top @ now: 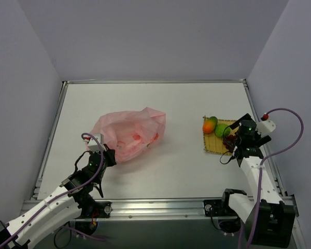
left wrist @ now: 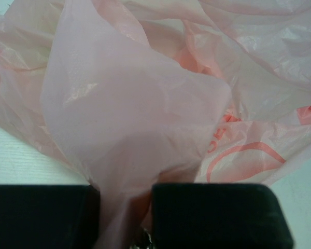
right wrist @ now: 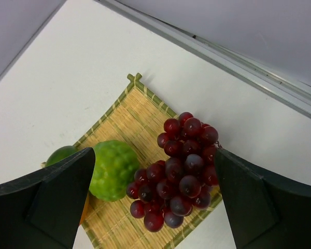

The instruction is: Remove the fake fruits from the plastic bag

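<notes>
Three fruits on mat; pink bag pinched at left.
Top view: plastic bag (top: 128,134) lies crumpled on the desk (top: 145,98), centre-left of frame. Its lower-left edge is at the left fingers (left wrist: 41,215), which are closed on a fold of film running between them. Yellow woven mat (right wrist: 129,111), right of frame, carries mango (top: 210,124), lime-green fruit (right wrist: 113,168) and grape bunch (right wrist: 179,174), the last two touching. Right fingers (right wrist: 57,202) spread wide, framing the grapes; contact not discernible. Reddish patches inside bag: print or fruit, cannot tell.
</notes>
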Robot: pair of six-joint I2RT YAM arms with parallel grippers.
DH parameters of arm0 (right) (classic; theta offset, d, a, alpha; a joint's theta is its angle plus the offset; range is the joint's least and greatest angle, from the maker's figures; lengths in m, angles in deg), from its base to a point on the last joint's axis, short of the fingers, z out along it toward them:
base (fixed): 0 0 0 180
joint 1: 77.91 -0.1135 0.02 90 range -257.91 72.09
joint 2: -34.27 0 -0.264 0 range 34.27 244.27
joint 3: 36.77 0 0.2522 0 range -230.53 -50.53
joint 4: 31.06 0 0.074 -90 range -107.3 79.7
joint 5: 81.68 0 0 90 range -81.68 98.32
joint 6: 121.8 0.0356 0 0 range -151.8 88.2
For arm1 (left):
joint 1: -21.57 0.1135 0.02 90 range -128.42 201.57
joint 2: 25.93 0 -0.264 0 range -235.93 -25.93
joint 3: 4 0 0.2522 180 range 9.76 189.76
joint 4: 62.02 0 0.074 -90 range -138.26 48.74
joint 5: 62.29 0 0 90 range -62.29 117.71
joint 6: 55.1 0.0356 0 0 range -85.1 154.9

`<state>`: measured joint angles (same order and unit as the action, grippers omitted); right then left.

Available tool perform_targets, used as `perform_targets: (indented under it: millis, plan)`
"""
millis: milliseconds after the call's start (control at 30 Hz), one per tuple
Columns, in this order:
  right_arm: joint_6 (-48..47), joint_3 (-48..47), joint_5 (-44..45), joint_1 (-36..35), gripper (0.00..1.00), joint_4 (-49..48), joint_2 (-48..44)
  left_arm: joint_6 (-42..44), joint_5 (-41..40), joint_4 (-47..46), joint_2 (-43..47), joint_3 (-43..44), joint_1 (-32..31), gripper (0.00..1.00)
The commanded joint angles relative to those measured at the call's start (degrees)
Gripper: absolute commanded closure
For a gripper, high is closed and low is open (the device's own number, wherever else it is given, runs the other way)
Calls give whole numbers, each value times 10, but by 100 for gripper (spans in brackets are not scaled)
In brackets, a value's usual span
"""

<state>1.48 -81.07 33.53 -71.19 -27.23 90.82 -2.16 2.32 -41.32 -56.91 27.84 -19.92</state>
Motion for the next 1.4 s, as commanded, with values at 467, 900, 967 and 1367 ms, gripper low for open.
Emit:
perform_targets:
  millis: [467,900,967,1367]
  plan:
    - [12,-94,-201,-293,95,-28,-75,-12,-48,16,29,9,3,98]
    - [-112,-322,-118,-710,94,-190,318,-65,-62,132,30,47,-3,98]
    - [-115,-366,-119,-705,94,-187,396,-93,-71,158,28,49,-3,98]
    - [-128,-468,-126,-683,82,-278,626,-229,-137,257,14,33,-10,98]
